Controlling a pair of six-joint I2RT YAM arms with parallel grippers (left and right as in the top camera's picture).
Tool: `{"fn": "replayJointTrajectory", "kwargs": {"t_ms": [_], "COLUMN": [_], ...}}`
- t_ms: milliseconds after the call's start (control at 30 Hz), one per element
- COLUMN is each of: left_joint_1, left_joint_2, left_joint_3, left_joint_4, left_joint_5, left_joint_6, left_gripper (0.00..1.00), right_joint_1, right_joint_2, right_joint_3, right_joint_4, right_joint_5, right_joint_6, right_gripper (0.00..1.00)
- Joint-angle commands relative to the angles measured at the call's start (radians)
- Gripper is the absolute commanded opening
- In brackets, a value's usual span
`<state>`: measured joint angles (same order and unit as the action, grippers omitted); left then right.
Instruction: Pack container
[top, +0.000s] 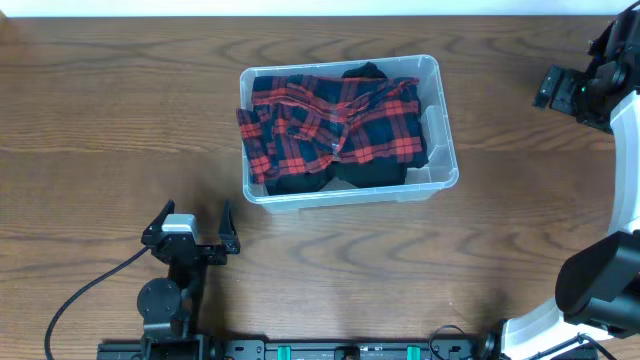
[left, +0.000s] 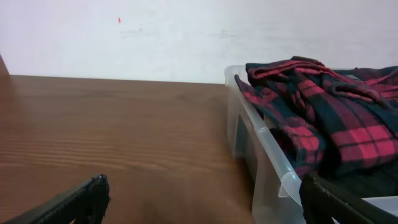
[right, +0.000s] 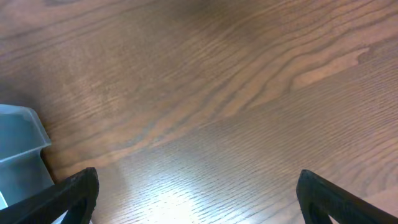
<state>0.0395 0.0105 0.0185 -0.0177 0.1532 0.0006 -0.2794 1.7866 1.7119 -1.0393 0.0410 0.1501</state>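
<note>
The clear plastic container (top: 436, 112) stands at the table's middle, holding a red-and-black plaid garment (top: 335, 118) over dark clothing. In the left wrist view the container (left: 258, 140) is at the right with the plaid garment (left: 329, 118) heaped in it. My left gripper (top: 190, 225) is open and empty, raised at the front left, apart from the container; its fingers frame bare wood (left: 202, 199). My right gripper (top: 562, 90) is at the far right, away from the container; the wrist view shows it open (right: 196, 193) and empty over bare wood, with a container corner (right: 22, 146) at the left.
The wooden table (top: 120, 110) stretches to the left and right of the container. A black cable (top: 85, 290) runs from the left gripper to the front left. A white wall (left: 155, 37) lies behind the table's far edge.
</note>
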Motion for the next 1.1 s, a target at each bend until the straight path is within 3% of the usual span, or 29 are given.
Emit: {"fn": "replayJointTrajectory", "kwargs": {"t_ms": [0, 400, 833, 967, 1067], "left_joint_1": [0.005, 0.005, 0.005, 0.005, 0.005], "left_joint_2": [-0.006, -0.006, -0.006, -0.006, -0.006], "left_joint_3": [-0.014, -0.014, -0.014, -0.014, -0.014], "left_joint_4": [-0.038, -0.038, -0.038, -0.038, -0.038], "left_joint_5": [0.012, 0.011, 0.012, 0.012, 0.012], "left_joint_6": [0.003, 0.003, 0.003, 0.003, 0.003], "left_gripper": [0.98, 0.98, 0.98, 0.98, 0.98], "right_joint_1": [-0.003, 0.002, 0.191, 0.254, 0.253], "right_joint_2": [0.004, -0.019, -0.404, -0.559, -0.679], "right_joint_3": [0.001, 0.001, -0.056, -0.196, -0.352], "right_joint_4": [-0.001, -0.002, 0.0, 0.021, 0.148], "right_joint_5": [0.004, 0.004, 0.02, 0.068, 0.033], "right_joint_6": [0.014, 0.014, -0.007, -0.075, -0.078], "right_gripper": [0.99, 0.99, 0.99, 0.99, 0.99]}}
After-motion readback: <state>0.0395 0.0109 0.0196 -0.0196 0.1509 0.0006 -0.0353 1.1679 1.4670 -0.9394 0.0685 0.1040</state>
